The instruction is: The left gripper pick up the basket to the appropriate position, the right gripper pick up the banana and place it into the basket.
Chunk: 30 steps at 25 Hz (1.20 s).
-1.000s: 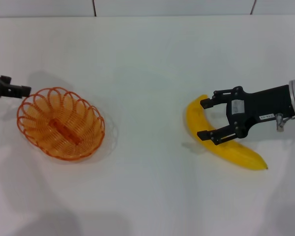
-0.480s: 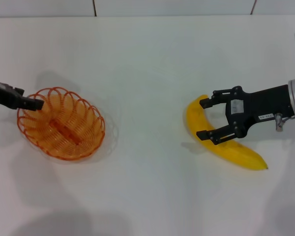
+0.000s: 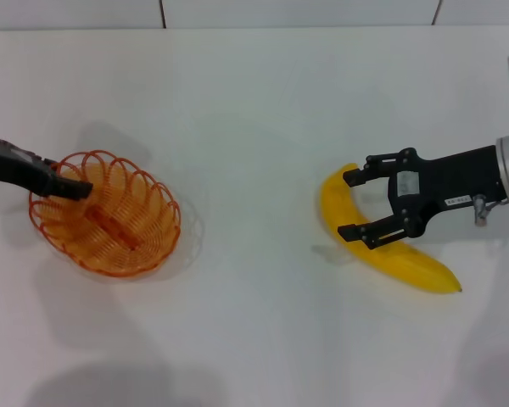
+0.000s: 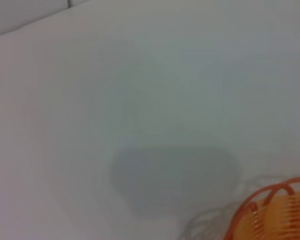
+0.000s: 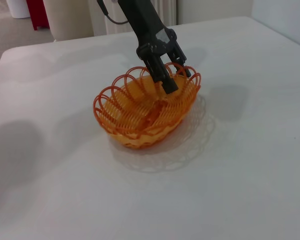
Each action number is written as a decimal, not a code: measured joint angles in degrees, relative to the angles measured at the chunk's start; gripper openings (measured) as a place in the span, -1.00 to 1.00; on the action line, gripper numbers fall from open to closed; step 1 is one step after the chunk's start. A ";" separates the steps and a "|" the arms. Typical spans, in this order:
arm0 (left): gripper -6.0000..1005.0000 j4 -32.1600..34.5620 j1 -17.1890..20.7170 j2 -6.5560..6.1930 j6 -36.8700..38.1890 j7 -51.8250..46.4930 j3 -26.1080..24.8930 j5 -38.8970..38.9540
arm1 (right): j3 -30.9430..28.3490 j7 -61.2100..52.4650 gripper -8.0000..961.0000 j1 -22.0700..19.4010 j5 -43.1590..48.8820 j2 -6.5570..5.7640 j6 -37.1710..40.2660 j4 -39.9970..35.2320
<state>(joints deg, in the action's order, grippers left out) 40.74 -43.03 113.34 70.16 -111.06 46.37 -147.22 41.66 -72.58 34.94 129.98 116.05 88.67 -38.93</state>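
Left gripper (image 3: 75,188) reaching in over the far-left rim of the basket (image 3: 110,246), fingers (image 5: 166,80) spread a little either side of the scalloped wire — one inside, one outside, not visibly clamped. Basket resting on the white desk (image 3: 246,127), on the robot's left side. Banana (image 3: 382,246) lying flat on the desk well to the right, apart from the basket. Right gripper (image 3: 358,205) hovering over the banana's upper curve, fingers wide — above the fruit, not closed on it.
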 joint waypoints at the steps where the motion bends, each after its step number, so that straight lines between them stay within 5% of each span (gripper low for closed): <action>1: 0.16 0.00 0.00 0.04 -0.01 0.01 0.01 -0.12 | 0.00 0.02 0.86 0.00 0.00 0.03 0.00 0.00; 16: 0.09 0.54 0.59 0.18 -0.01 0.03 -0.04 -0.35 | 0.00 0.08 0.86 -0.42 0.00 0.22 -0.24 0.06; 22: -0.38 1.44 0.57 0.15 0.36 0.05 0.04 -0.92 | 0.00 0.08 0.86 -0.41 0.00 0.23 -0.33 0.09; 24: -0.70 1.49 0.56 0.14 0.52 0.05 0.04 -0.96 | 0.00 0.08 0.86 -0.41 0.00 0.23 -0.35 0.09; 30: -0.74 2.95 0.46 0.13 3.44 0.05 -0.07 -0.27 | 0.00 0.08 0.86 -0.47 -0.05 0.23 -0.35 0.09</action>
<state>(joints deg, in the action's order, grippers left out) 43.69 -42.57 113.47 73.60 -111.00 46.30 -147.49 41.66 -72.50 34.48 129.93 116.28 88.33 -38.84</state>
